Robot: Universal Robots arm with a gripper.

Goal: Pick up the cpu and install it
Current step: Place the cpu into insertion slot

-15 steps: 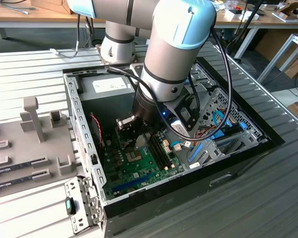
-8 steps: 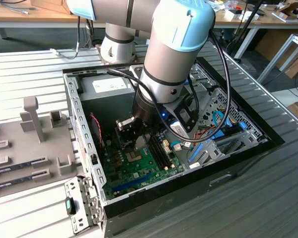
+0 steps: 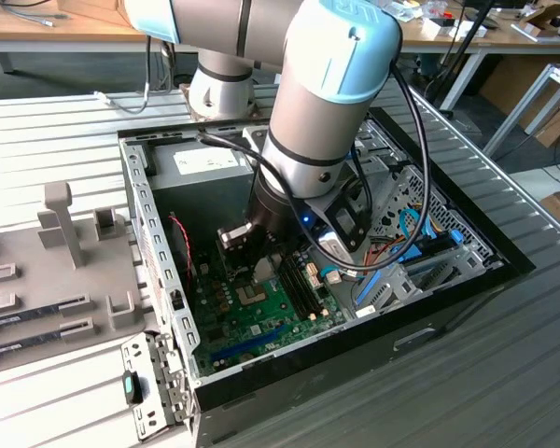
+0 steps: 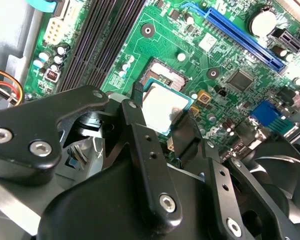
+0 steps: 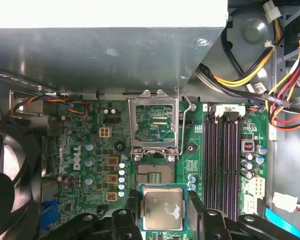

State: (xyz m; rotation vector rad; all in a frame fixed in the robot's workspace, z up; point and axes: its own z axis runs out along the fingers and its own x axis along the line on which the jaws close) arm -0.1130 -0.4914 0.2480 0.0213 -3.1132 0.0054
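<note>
Silvery smudged square cpu (image 5: 163,210), narrow green rim, tight between the hand's (image 5: 163,197) black fingers (image 5: 196,206) near the socket (image 5: 152,175).

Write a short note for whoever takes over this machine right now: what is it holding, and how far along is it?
Tool: shut on the small square silvery chip with a green rim, the cpu.
Cpu: held over the green circuit board, just beside the empty socket.
Done: cpu picked up; socket's metal frame stands open.
Left: cpu not yet in the socket.
</note>
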